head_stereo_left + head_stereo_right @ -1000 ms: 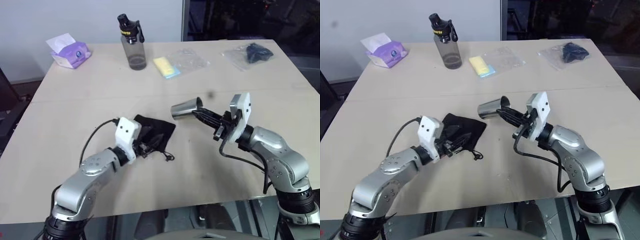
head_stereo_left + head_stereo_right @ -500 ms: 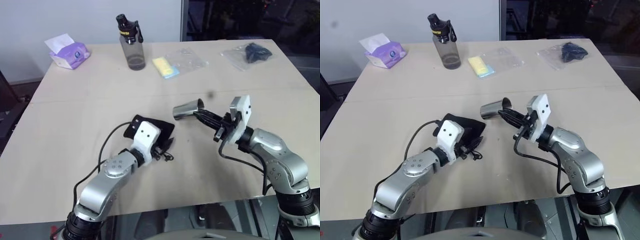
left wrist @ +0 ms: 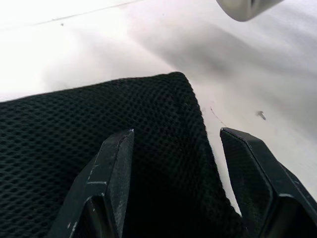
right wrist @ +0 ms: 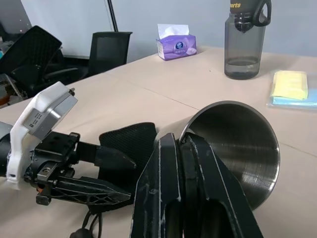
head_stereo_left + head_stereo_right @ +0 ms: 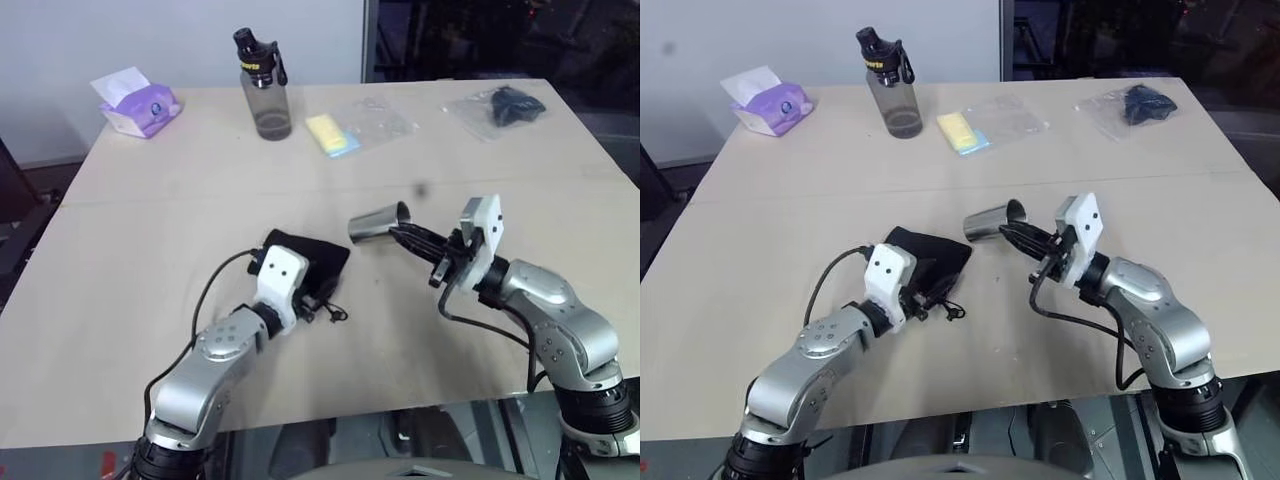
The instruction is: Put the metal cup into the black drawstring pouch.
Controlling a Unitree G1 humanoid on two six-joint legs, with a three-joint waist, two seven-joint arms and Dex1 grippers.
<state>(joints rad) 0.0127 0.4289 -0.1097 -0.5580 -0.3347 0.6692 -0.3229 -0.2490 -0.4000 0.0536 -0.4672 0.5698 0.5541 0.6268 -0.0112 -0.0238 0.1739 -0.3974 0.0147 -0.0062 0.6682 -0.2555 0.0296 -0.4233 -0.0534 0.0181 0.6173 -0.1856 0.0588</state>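
Note:
The metal cup (image 5: 374, 222) hangs tipped on its side above the table, mouth toward my right gripper (image 5: 407, 236), which is shut on its rim. In the right wrist view the cup's (image 4: 242, 144) shiny inside faces the camera, and one finger sits inside the rim. The black drawstring pouch (image 5: 312, 258) lies flat on the table just left of the cup, cords (image 5: 335, 314) trailing at its near edge. My left gripper (image 5: 310, 293) rests low at the pouch's near edge. It is open, its fingers (image 3: 116, 163) spread over the mesh fabric (image 3: 74, 129).
At the far side of the table (image 5: 150, 220) stand a grey water bottle (image 5: 266, 90), a purple tissue pack (image 5: 138, 102), a yellow item in clear wrap (image 5: 335, 133) and a clear bag with a dark item (image 5: 500, 106). A black chair (image 4: 106, 47) stands beyond the table.
My left arm has swung its elbow inward and the hand has sunk a little onto the pouch. The right gripper has kept still with the cup.

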